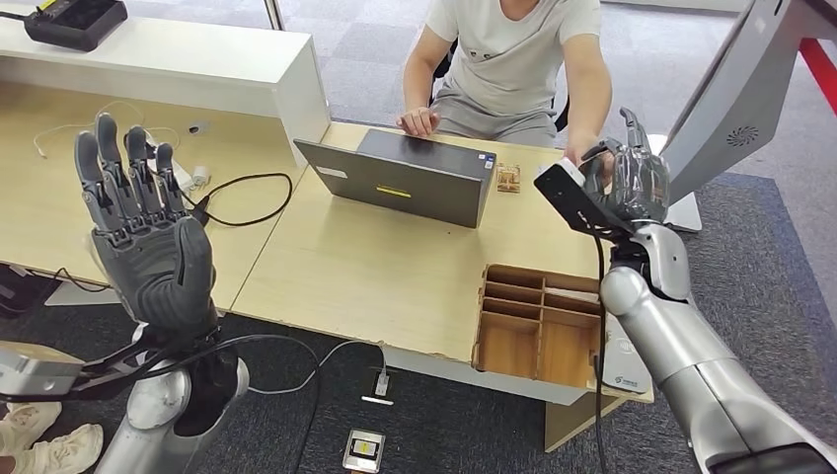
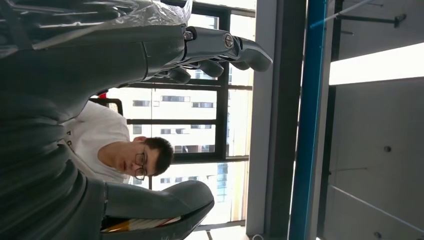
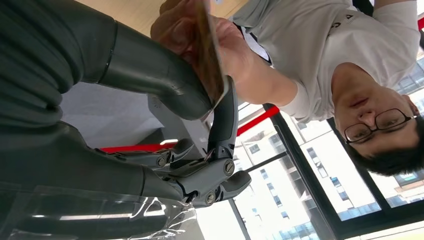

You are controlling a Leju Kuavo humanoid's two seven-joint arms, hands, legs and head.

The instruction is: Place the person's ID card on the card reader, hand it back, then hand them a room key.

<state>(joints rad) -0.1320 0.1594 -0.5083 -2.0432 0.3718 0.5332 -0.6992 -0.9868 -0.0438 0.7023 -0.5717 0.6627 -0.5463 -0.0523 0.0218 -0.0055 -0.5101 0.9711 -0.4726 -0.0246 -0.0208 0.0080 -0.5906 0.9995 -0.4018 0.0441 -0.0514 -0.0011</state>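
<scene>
My right hand (image 1: 632, 183) is raised over the desk's far right, close to the person's hand (image 1: 582, 150). In the right wrist view a thin brownish card (image 3: 210, 50) stands on edge, pinched between my thumb (image 3: 165, 80) and a dark finger (image 3: 225, 115). The person's hand (image 3: 245, 55) holds the same card from the other side. I cannot tell whether it is the ID card or a room key. My left hand (image 1: 148, 237) is held up at the left, fingers apart and straight, holding nothing. A white flat device (image 1: 627, 370) lies at the desk's near right edge under my right arm.
The person sits behind the desk (image 1: 395, 276) with one hand on a grey laptop (image 1: 405, 178). A wooden compartment box (image 1: 538, 321) stands at the front right. A small wooden item (image 1: 508, 178) lies beside the laptop. A monitor (image 1: 735, 99) stands far right; cables trail at left.
</scene>
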